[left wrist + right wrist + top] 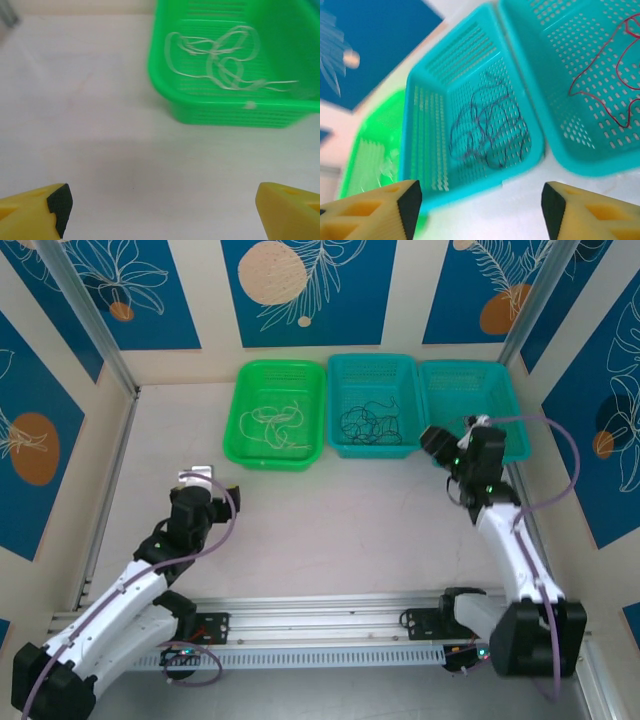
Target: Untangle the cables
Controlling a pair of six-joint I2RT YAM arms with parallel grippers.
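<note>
My left gripper (162,205) hangs over the bare table (330,520) with its fingers spread wide and nothing between them. At 1 o'clock in its wrist view stands the green basket (235,115), and its near wall rises between my fingers and what lies inside. The cream-white cables (220,60) rest on that basket's floor as one loose knot of loops. Its long axis runs from 9 to 3 o'clock, and one straight tail trails off toward 3.

My right gripper (477,200) is also parted, with nothing gripped, and sits near the front of the two teal baskets. The middle teal basket (427,150) is at 12 o'clock in that wrist view, its near rim just ahead of my fingertips. The black cables (490,130) lie in it in a roundish curly clump, with one strand reaching up toward 12.

The right teal basket (550,65) sits at 2 o'clock, touching the middle one wall to wall. In it the red cables (571,91) slant from 1 down toward 7 o'clock, then bend back toward 4. In the top view the three baskets stand side by side at 12 o'clock on the table.
</note>
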